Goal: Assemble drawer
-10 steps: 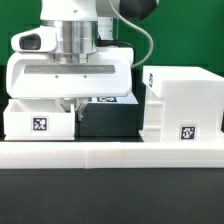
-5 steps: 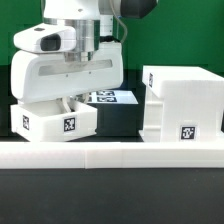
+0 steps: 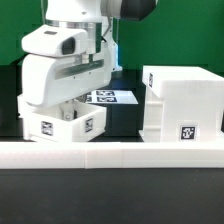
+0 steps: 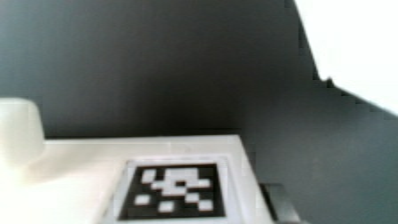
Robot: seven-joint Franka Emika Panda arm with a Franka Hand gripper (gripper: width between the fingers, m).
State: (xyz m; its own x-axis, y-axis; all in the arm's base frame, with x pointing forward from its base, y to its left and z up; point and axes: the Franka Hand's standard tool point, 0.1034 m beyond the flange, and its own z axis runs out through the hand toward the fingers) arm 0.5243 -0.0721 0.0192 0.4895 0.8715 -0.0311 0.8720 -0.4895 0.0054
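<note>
My gripper (image 3: 74,102) is shut on a small white drawer tray (image 3: 62,125) with black-and-white tags, at the exterior view's left. It holds the tray tilted, just above the table. The fingertips are mostly hidden behind the tray wall. In the wrist view the tray's tagged white face (image 4: 178,188) fills the lower part, with one dark finger (image 4: 285,203) beside it. The tall white drawer casing (image 3: 185,100) stands at the exterior view's right, apart from the tray; the white corner in the wrist view (image 4: 365,40) is a second tray. I see two trays.
The long white L-shaped rail (image 3: 110,155) runs along the front of the table. The marker board (image 3: 112,97) lies flat behind, between tray and casing. A green wall is at the back.
The arm has turned the tray, so the tray now sits tilted and a little farther toward the exterior view's right. The casing has not moved.
</note>
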